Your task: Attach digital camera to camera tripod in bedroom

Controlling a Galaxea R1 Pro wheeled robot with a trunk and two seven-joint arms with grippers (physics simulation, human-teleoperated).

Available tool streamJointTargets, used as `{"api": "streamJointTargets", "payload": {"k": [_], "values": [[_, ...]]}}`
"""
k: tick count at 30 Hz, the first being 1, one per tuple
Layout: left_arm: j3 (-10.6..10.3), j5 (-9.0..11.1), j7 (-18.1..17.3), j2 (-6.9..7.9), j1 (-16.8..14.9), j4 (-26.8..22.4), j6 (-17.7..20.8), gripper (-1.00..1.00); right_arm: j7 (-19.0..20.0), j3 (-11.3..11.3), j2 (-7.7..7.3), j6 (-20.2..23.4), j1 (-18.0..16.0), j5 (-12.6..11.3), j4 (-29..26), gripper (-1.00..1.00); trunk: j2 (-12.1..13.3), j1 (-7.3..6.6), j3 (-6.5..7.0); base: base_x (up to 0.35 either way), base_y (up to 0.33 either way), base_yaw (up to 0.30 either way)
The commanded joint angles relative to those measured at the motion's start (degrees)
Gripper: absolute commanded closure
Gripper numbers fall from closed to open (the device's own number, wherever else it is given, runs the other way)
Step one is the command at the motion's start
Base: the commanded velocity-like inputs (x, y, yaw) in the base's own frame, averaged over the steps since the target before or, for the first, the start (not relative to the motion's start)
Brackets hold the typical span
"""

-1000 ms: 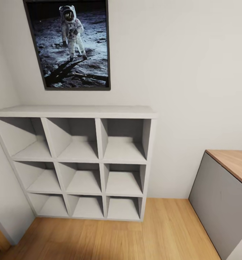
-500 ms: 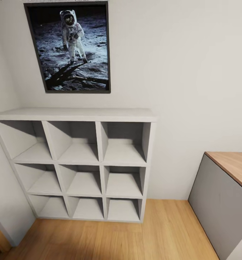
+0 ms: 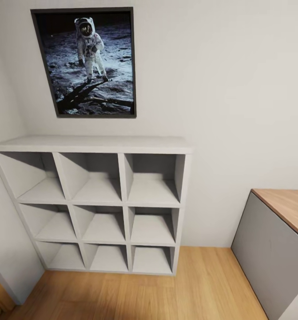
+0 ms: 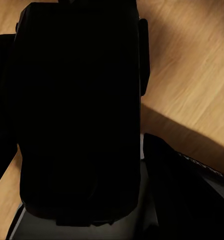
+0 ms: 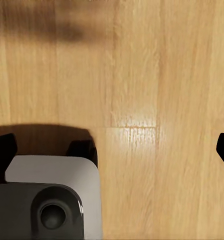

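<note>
A white nine-cube shelf unit [image 3: 95, 209] stands on light wood plank floor [image 3: 202, 289] against a white wall [image 3: 220, 89], under a black-framed astronaut poster [image 3: 87, 62].

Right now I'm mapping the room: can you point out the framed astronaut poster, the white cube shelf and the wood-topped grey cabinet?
Framed astronaut poster [image 3: 89, 62]: head view, on the moon surface print.
White cube shelf [image 3: 95, 144]: head view, top board.
Wood-topped grey cabinet [image 3: 266, 249]: head view, grey side panel.
</note>
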Motion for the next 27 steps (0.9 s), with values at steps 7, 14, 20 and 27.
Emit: {"api": "streamJointTargets", "payload": {"k": [7,14,20,27], "values": [[-0.49,0.48,0.01,0.05,-0.03,-0.03,0.21,1.0,0.05,-0.49,-0.01,-0.25,-0.09,0.57,0.22,-1.0,2.78,-1.54,1.2,0.0,0.0,0.0],[-0.49,0.49,0.01,0.05,-0.03,-0.03,0.15,1.0,0.04,-0.49,-0.01,-0.29,-0.09,0.57,0.22,-1.0,5.59,-3.08,2.46,0.0,0.0,0.0],[-0.49,0.49,0.01,0.05,-0.03,-0.03,0.07,1.0,-0.03,-0.49,0.04,-0.24,1.04,0.48,0.23,-1.0,8.0,-4.4,3.53,0.0,0.0,0.0],[-0.49,0.64,0.01,0.05,-0.03,0.1,-2.08,1.0,-0.05,-0.57,1.14,-0.4,3.06,0.41,0.23,-1.0,10.8,-5.94,4.79,0.0,0.0,0.0]]}}
